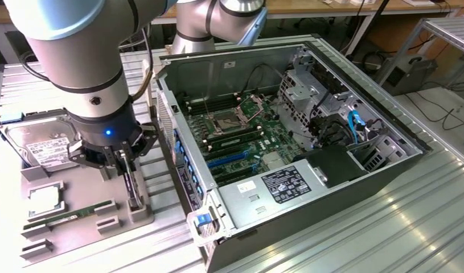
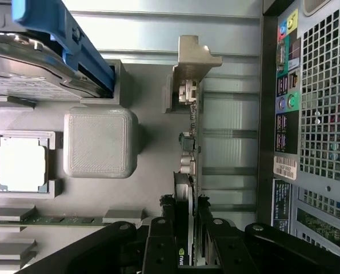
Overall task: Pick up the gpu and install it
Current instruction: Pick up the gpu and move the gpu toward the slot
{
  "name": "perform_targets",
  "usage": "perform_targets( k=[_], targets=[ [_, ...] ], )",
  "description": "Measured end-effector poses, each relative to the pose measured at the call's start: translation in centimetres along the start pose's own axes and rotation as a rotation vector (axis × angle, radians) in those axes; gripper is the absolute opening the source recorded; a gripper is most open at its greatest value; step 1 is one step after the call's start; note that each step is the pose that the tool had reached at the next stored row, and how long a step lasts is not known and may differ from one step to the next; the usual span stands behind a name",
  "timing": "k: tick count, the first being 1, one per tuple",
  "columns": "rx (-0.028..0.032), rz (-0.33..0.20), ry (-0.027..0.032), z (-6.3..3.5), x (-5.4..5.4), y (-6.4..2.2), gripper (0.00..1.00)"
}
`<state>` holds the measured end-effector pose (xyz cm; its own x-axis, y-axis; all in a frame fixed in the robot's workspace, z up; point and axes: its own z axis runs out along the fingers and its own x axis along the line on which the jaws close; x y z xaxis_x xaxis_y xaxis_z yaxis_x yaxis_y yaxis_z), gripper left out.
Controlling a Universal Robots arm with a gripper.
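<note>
1. Wrist view: the gpu (image 2: 189, 142) is being clasped on both flat faces by the fingers (image 2: 158, 240), which are closing on the thin card along its upper edge.
2. The card is being kept upright on edge by a grey slotted stand (image 1: 138, 210), so its faces are being offered to a grasp from above.
3. The stand is being carried on a grey tray (image 1: 79, 187) on the table (image 1: 414, 227), just beside the open computer case (image 1: 292, 142), apparently to keep the transfer short.
4. The card appears to be sitting in the stand, not yet lifted.
</note>
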<state>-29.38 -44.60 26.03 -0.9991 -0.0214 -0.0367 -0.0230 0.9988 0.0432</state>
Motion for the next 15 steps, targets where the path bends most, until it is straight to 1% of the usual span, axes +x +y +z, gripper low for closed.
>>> perform_targets(
  k=[8,12,15],
  targets=[
    [-0.0001,-0.002,0.0001,-2.06,-0.1,0.0,0.26],
    [-0.0003,-0.003,0.0001,-3.47,-0.1,-0.09,0.26],
    [-0.0004,-0.004,0.0001,-4.83,-0.2,-0.19,0.26]
  ],
)
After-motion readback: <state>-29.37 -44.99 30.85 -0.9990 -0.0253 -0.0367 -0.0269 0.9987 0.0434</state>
